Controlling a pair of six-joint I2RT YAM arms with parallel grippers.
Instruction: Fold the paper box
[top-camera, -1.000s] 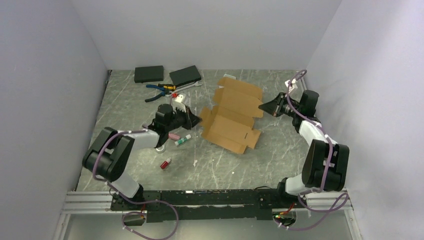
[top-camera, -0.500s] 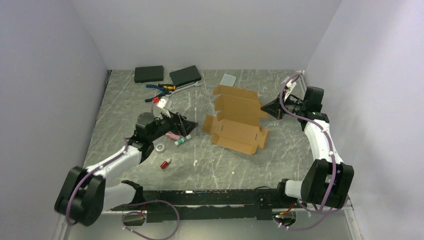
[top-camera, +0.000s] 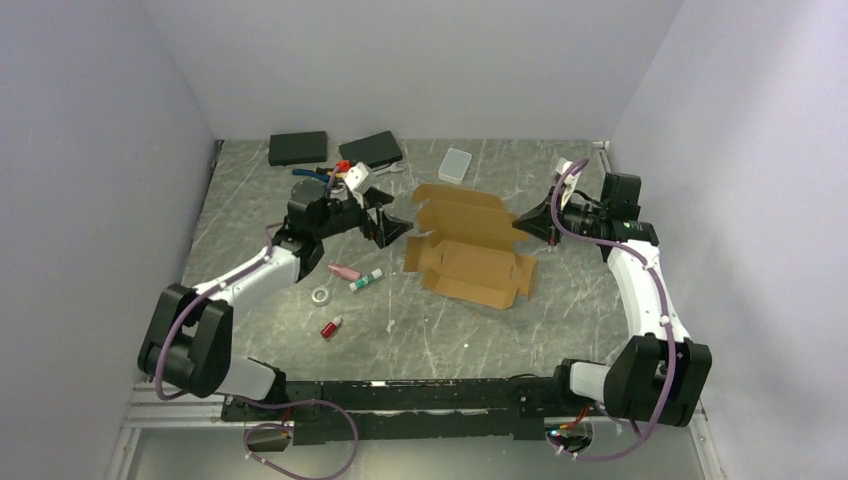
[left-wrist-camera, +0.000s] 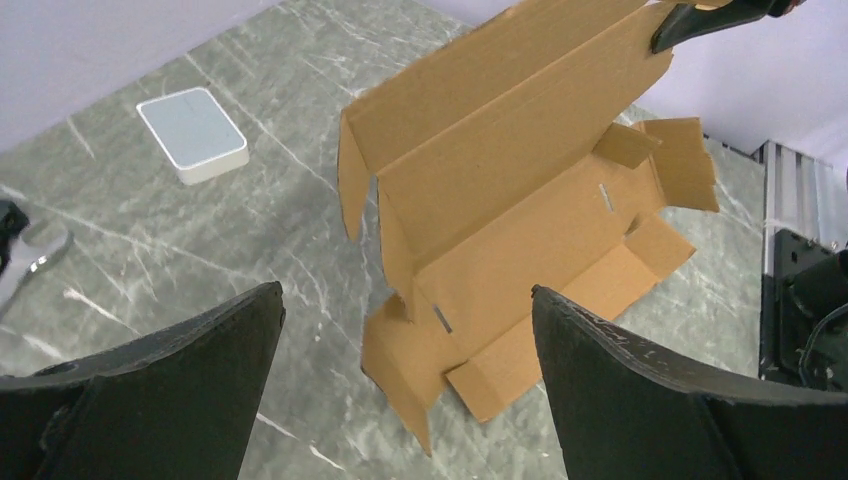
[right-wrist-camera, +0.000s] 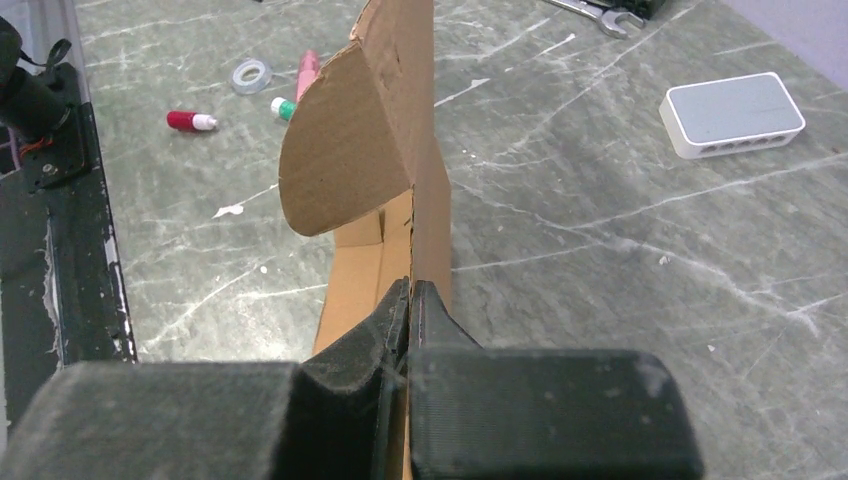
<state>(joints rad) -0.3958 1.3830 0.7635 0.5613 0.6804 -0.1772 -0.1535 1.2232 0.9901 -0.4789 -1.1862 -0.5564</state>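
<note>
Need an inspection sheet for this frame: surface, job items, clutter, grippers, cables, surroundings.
Surface: grey marbled table, scratched, white specks.
Job's things: paper box, brown cardboard, partly folded; base flat on the table, rear panel raised upright.
Clutter: flat black boxes at the far edge; white case; tape roll; red vial; pink tube; green-capped tube.
Grippers: left gripper open, empty, facing the box's left end; right gripper with fingers shut on the raised panel's edge.
Cables: purple cables run along both arms, loops at the bases.
Surroundings: plain pale walls on three sides; metal rail along the front.
</note>
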